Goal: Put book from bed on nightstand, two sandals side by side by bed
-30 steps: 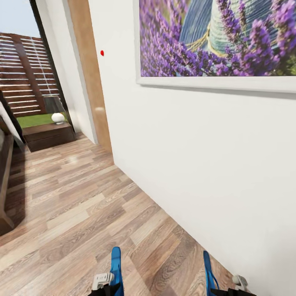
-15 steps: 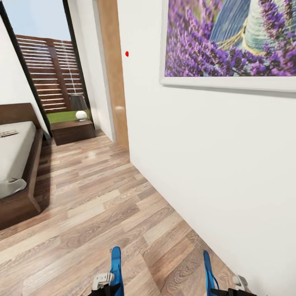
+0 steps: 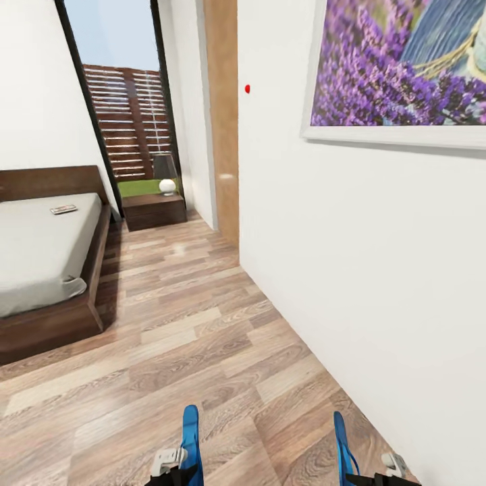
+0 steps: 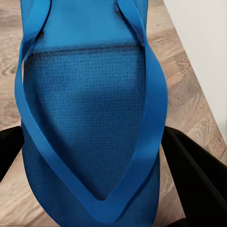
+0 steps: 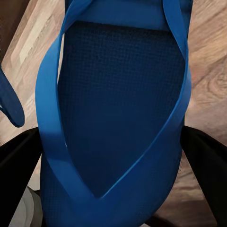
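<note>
The bed (image 3: pixel 42 251) with its off-white mattress stands at the left of the head view. The small book (image 3: pixel 63 209) lies near its headboard. Beyond the bed's corner, under the window, sits a dark nightstand (image 3: pixel 154 210). At the bottom edge, my left gripper (image 3: pixel 177 467) is shut on a blue sandal (image 3: pixel 191 440) and my right gripper (image 3: pixel 378 474) is shut on the other sandal (image 3: pixel 342 445). In the left wrist view, black fingers (image 4: pixel 198 176) flank the sandal (image 4: pixel 90 118). In the right wrist view, dark fingers (image 5: pixel 208 163) press on the sandal (image 5: pixel 118 109).
A white wall (image 3: pixel 364 256) with a lavender painting (image 3: pixel 405 67) runs close along my right. Wood-plank floor (image 3: pixel 182 317) stretches between the wall and the bed. A lamp (image 3: pixel 165 177) stands on the nightstand before the tall window (image 3: pixel 121 94).
The camera has swung left: the wall and painting slid right in the picture, and the bed with the book came into view. Both grippers still hold their sandals.
</note>
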Tool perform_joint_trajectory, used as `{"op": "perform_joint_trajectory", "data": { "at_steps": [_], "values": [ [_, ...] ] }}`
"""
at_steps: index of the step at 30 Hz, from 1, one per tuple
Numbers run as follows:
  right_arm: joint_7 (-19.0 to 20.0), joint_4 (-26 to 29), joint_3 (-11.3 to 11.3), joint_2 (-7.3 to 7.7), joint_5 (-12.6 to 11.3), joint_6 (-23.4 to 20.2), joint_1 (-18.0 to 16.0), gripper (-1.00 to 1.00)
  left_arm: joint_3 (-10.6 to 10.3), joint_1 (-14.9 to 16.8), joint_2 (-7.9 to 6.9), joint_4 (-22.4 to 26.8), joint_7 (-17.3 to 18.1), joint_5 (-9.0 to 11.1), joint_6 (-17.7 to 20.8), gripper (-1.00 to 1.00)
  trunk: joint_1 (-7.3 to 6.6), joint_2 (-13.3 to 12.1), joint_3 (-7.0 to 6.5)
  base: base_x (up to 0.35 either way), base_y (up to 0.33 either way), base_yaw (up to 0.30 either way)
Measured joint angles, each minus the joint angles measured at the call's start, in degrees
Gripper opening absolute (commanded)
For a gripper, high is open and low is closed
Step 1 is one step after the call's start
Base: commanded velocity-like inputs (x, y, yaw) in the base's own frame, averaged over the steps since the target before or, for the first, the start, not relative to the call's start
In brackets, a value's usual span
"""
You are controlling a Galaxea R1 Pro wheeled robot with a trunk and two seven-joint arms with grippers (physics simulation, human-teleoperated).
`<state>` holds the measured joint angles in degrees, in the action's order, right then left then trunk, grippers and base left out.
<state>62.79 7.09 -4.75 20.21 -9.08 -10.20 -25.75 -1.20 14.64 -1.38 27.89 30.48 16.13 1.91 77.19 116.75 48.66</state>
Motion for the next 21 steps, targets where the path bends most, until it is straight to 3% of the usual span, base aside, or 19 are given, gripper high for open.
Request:
{"op": "perform_joint_trajectory", "data": {
  "at_steps": [21],
  "values": [
    [-0.03,0.0,-0.04,0.0,0.0,0.02,0.0,-1.0,0.0,0.0,0.0,0.0,0.0,0.0,0.0,-1.0,0.0,0.0,0.0,0.0,0.0,0.284]
  ]
}}
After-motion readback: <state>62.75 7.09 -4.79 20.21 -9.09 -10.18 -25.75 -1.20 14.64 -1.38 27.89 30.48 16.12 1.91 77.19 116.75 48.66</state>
